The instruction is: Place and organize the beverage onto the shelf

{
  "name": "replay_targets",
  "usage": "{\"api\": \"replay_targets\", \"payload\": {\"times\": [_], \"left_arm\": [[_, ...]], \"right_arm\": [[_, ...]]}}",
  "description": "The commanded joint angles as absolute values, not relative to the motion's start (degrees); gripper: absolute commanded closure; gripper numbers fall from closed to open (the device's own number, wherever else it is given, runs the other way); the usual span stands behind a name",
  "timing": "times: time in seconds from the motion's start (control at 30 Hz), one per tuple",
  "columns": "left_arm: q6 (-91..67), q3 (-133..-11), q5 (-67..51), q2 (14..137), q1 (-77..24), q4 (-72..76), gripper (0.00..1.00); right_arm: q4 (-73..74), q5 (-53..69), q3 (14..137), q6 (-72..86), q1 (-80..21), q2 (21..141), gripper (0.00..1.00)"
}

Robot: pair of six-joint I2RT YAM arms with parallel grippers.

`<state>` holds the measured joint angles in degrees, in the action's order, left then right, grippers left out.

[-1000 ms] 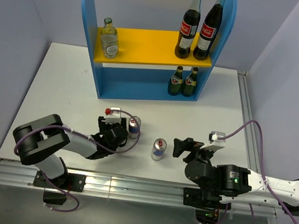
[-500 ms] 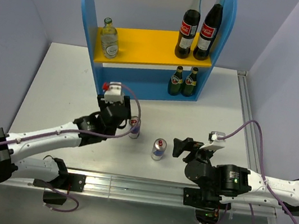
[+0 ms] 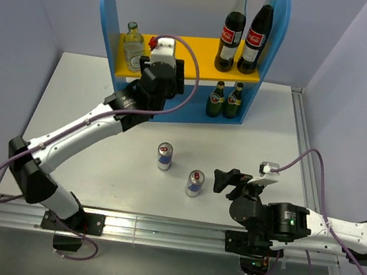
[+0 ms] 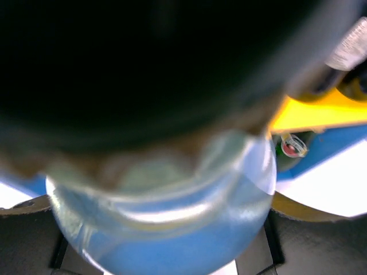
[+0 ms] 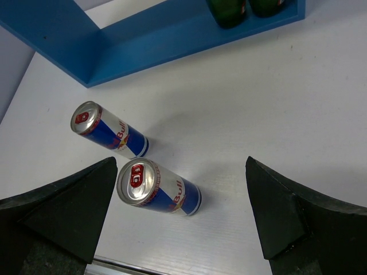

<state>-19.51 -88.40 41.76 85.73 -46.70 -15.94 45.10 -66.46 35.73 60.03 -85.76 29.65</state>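
- The left pincer (image 3: 166,73) is clenched on a clear glass bottle (image 4: 160,229), held at the yellow upper board of the shelf (image 3: 109,14), just right of a second clear bottle (image 3: 134,46) standing there.
- The right pincer (image 5: 183,217) gapes wide and grasps nothing, well in front of the shelf.
- The first can (image 3: 164,155) and second can (image 3: 194,182) stand on the tabletop (image 3: 70,105) before the shelf.
- The cola bottles (image 3: 232,30) stand at the board's right end.

Left wrist view: the clear bottle (image 4: 160,229) in the left claw (image 4: 166,249) is blurred, and its upper part is lost in a black, unfocused mass. Top view: the wrist housing (image 3: 160,71) hides claw and bottle. Right wrist view: the far edge cuts off two dark green bottles (image 5: 228,12) and the shelf (image 5: 114,48).
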Motion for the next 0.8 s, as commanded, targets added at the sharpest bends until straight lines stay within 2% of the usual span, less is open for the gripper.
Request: {"api": "replay_targets", "payload": {"times": [0.0, 0.37, 0.77], "left_arm": [[-16.09, -97.36, 38.85, 88.14, -44.13, -12.57, 1.0], [-14.42, -110.29, 37.35, 101.06, -38.24, -14.76, 1.0], [-14.76, -109.69, 36.3, 102.13, -33.4, -15.29, 1.0]], "right_arm": [[45.35, -68.64, 34.89, 61.7, -86.22, 28.74, 0.0], [45.09, -68.47, 34.63, 61.44, -86.22, 27.42, 0.0], [44.91, -68.73, 34.45, 61.26, -86.13, 27.33, 0.0]]}}
